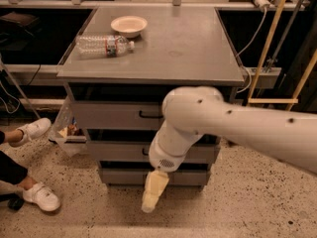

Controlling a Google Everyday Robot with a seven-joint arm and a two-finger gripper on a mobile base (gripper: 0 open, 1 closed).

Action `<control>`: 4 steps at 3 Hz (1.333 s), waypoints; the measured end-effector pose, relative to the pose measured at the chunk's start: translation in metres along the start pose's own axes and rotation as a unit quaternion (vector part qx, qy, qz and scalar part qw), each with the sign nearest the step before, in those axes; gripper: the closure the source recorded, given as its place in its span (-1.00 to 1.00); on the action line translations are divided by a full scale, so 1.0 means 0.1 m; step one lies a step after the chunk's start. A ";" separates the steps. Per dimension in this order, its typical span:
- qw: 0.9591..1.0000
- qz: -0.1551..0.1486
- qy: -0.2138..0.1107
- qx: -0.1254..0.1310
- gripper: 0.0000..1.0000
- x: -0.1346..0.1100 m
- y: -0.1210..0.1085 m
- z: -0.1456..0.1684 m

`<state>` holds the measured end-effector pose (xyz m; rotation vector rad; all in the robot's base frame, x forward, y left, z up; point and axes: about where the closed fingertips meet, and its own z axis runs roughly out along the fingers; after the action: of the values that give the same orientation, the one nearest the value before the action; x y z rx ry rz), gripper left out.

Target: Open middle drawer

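- The white arm (237, 125) reaches in from the right and bends down in front of the cabinet (163, 53).
- The gripper (150, 198) hangs pointing at the floor, near the bottom drawer (190, 177) — empty; I cannot tell how far open it is.
- The middle drawer (116, 151) sits behind the arm's wrist, its handle partly hidden.
- A bowl (129, 25) and a bottle (103, 45) rest on the top, far left.

My long white arm (247, 130), cut off at the right edge, covers the centre of the grey metal middle drawer (114, 150) and all but the left end of its small black bar handle (144, 152). My cream gripper (150, 202) hangs blurred before the lowest grey drawer front (119, 176). At the left edge, a person's dark trouser leg (9, 170) is cut off above 2 white shoes (33, 130).
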<state>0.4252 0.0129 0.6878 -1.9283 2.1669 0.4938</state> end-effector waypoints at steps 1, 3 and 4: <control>0.999 0.031 0.001 -0.045 -1.00 0.06 -0.13 1.06; 0.996 0.044 -0.003 -0.078 -1.00 0.13 -0.07 1.41; 0.999 0.006 -0.016 -0.050 -1.00 0.26 -0.23 1.33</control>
<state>0.4348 0.0365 0.5529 -1.9434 2.1738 0.6423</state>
